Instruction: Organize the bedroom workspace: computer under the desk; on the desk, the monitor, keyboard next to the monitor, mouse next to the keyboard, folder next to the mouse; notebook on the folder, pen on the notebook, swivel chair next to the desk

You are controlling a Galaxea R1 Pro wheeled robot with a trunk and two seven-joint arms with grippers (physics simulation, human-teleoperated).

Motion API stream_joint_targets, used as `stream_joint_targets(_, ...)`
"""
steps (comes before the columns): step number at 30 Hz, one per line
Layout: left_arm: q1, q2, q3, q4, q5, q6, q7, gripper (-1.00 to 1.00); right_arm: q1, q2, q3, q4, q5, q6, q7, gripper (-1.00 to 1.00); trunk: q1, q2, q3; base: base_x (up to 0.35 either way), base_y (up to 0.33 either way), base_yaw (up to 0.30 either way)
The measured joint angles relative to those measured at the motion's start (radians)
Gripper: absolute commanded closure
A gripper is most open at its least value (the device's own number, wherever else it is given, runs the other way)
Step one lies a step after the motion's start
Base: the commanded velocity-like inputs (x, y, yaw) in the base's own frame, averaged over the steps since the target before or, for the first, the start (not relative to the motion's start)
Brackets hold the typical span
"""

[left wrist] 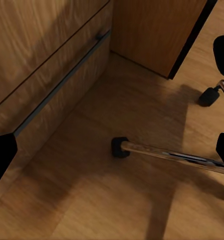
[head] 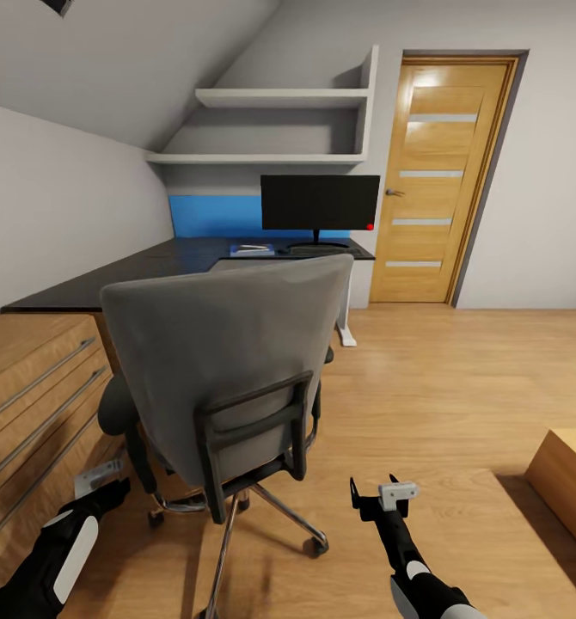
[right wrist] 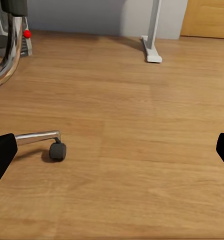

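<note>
Swivel chair (head: pixel 228 378) sits right in front of us, back turned our way, between us and the worktop (head: pixel 150 268), where the monitor (head: pixel 320 203) stands with the blue folder (head: pixel 252 250) beside it. Left fingers (left wrist: pixel 1 157) and right fingers (right wrist: pixel 1 155) are spread wide, holding nothing.

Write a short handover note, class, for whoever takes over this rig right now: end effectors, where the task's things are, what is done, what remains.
Left end effector and right end effector: both open, empty, low behind the swivel chair.
Monitor stands on the desk.
Something blue lies flat on the desk beside the monitor base; too small to identify.
The chair faces the desk, close to it.
Keyboard, mouse, notebook, pen, computer: unconfirmed from here.
</note>
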Motion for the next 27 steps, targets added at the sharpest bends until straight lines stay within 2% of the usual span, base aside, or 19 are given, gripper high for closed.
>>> stream_joint_targets(12,0.0,-0.002,-0.001,0.0,0.0,0.0,0.0,-1.0,0.0,0.001,0.001,0.002,-0.001,0.0,0.0,-1.0,0.0,0.0,0.005,0.0,0.0,0.0)
stream_joint_targets(17,0.0,-0.002,-0.001,0.0,0.0,0.001,0.0,-1.0,0.0,0.018,-0.001,-0.001,-0.001,0.002,-0.012,-1.0,0.0,0.0,0.005,0.0,0.0,0.0)
stream_joint_targets(22,0.0,-0.002,-0.002,0.0,0.0,0.001,-0.001,-1.0,0.0,0.029,-0.006,-0.002,-0.002,0.001,-0.077,-1.0,0.0,0.0,0.005,0.0,0.0,-0.045)
stream_joint_targets(24,0.0,-0.002,0.0,0.0,-0.01,0.002,-0.001,-1.0,0.0,0.031,-0.004,-0.002,-0.002,0.001,-0.106,-1.0,0.0,0.0,0.005,0.0,0.0,-0.153)
stream_joint_targets(27,0.0,-0.003,-0.002,0.0,-0.002,0.001,-0.001,-1.0,0.0,0.035,-0.004,-0.001,-0.002,0.001,-0.132,-1.0,0.0,0.0,0.005,0.0,0.0,-0.233)
